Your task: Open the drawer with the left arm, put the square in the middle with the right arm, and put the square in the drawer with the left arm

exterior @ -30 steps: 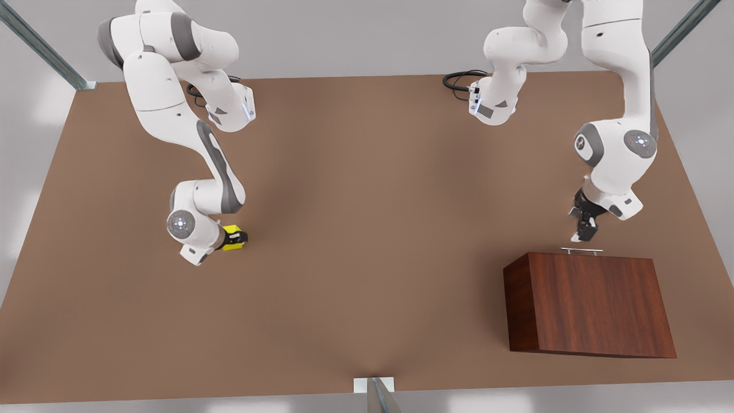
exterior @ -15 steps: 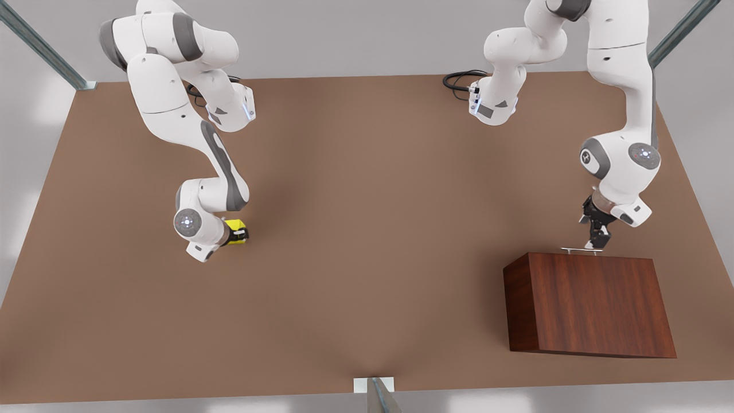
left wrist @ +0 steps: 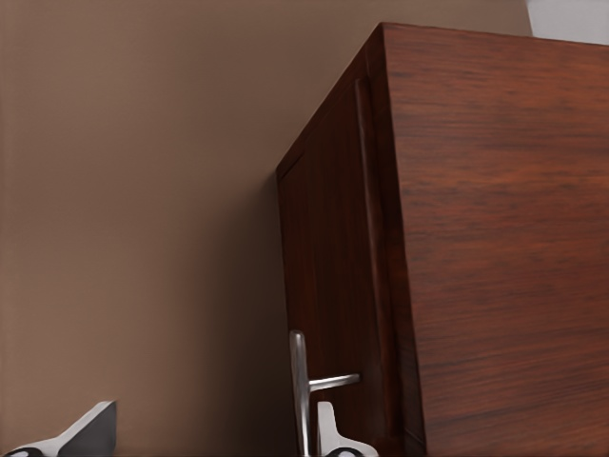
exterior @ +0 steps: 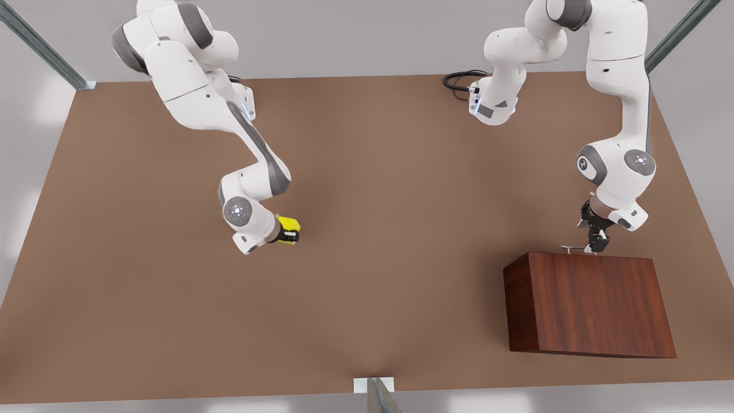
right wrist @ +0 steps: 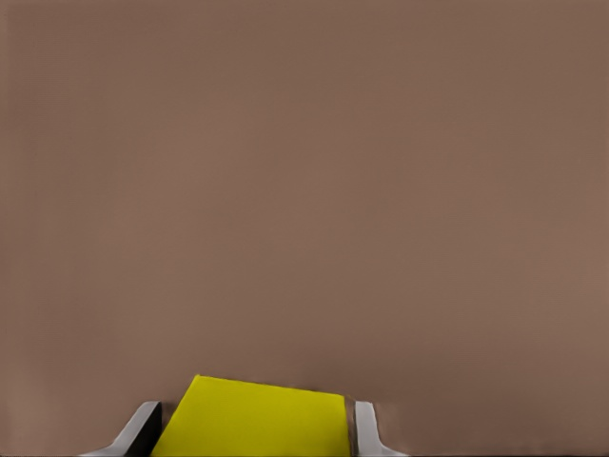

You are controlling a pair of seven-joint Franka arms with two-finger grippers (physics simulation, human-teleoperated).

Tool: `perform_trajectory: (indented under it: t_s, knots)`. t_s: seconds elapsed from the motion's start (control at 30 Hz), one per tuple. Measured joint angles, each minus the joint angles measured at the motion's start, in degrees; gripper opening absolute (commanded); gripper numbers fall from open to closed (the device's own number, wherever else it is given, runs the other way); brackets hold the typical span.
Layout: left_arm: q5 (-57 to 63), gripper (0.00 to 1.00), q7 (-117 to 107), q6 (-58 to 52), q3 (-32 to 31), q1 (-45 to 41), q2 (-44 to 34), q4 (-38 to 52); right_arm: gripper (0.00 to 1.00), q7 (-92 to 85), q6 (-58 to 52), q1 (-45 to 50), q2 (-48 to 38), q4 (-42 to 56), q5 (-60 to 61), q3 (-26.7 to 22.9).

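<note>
bare tabletop (exterior: 401, 241) between square (exterior: 288, 230) – wooden box (exterior: 590, 304)

Place: a simulated robot test cell is showing here
Table (exterior: 401, 287): plain matte brown, lying bare
Frame: metal struts (exterior: 40, 49) are bracing the corners
Surround: blank grey walls
Arms: two white arms (exterior: 616, 115) are standing at the far edge

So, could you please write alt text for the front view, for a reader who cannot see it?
On a brown table, the right gripper at the front view's left holds a yellow square between its fingers. At the front view's right, the left gripper is at the silver handle of a closed wooden drawer box.
</note>
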Motion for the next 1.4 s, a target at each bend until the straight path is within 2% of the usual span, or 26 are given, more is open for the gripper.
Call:
perform_trajectory:
  t_s: [0.17,0.33,0.43,0.47,0.57,0.6,0.77,0.8,0.83,0.9,0.93,1.0,1.03,1.1,1.2,1.3,1.4]
  knots:
    - [0.0,1.0,0.0,-2.1,0.0,-0.1,-0.7,-0.2,0.63,22.0,0.2,12.1,9.6,17.0,1.4,0.1]
    - [-0.1,1.0,-0.1,-5.1,0.0,-0.1,-2.0,-0.8,0.64,36.2,0.3,20.6,24.0,38.0,1.3,-0.2]
    - [-0.1,1.0,-0.1,-5.1,0.0,-0.1,-3.6,-2.8,0.64,40.2,1.8,24.0,27.0,40.3,1.3,-0.4]
    - [-0.1,1.0,-0.1,-5.2,0.0,-0.1,-3.9,-2.9,0.67,41.1,2.9,25.3,28.1,40.6,1.2,-0.4]
    - [-0.1,1.0,-0.2,-5.2,0.0,-0.1,-5.5,-4.9,0.94,42.9,5.2,25.6,29.1,40.4,1.2,-0.5]
    - [-0.1,1.0,-0.1,-5.2,0.0,-0.1,-5.7,-5.0,1.0,42.9,4.7,25.6,29.1,40.1,1.2,-0.5]
    - [-0.2,1.0,-0.2,-5.2,0.1,-0.1,-7.3,-7.8,1.0,42.3,4.3,25.2,28.4,39.3,1.0,-1.4]
    - [-0.2,1.0,-0.2,-5.2,0.1,-0.1,-7.7,-8.2,1.0,42.2,-0.7,24.5,24.9,39.2,1.2,-1.9]
    - [-0.2,1.0,-0.2,-5.3,0.5,-0.3,-8.5,-8.9,1.0,41.7,-9.3,20.8,17.6,38.2,1.4,-2.0]
    - [-0.2,1.0,-0.1,-5.3,1.4,-0.6,-9.0,-9.5,1.0,30.8,-10.9,11.9,-1.9,20.0,1.2,-1.8]
    - [-0.2,1.0,-0.1,-5.3,1.7,-0.1,-9.1,-9.8,1.0,27.2,-15.7,6.9,-7.8,16.7,1.0,-2.0]
    - [-0.2,1.0,-0.1,-5.3,2.1,0.3,-9.8,-10.6,1.0,-3.9,-20.9,-6.4,-16.0,10.9,0.9,-2.4]
    - [-0.2,1.0,-0.1,-5.3,2.2,0.1,-10.9,-11.7,1.0,-18.8,-28.7,-14.5,-18.1,11.5,0.5,-3.8]
    - [-0.2,1.0,-0.2,-5.3,2.5,-0.4,-12.2,-13.3,1.0,-34.2,-38.4,-15.3,-18.8,16.8,-2.6,-12.3]
    - [-0.2,1.0,-0.3,-5.4,3.4,-1.3,-13.7,-14.9,1.0,-35.7,-39.5,-14.4,-19.4,18.2,-5.1,-12.7]
    - [-0.2,1.0,-0.3,-7.2,3.9,-1.2,-16.8,-16.6,1.0,-35.8,-44.8,-17.4,-16.3,26.3,-5.8,-12.7]
    - [-0.2,1.0,-0.2,-12.1,5.1,-2.1,-21.6,-16.7,1.0,-35.9,-43.7,-17.1,-16.2,26.4,-5.5,-12.6]
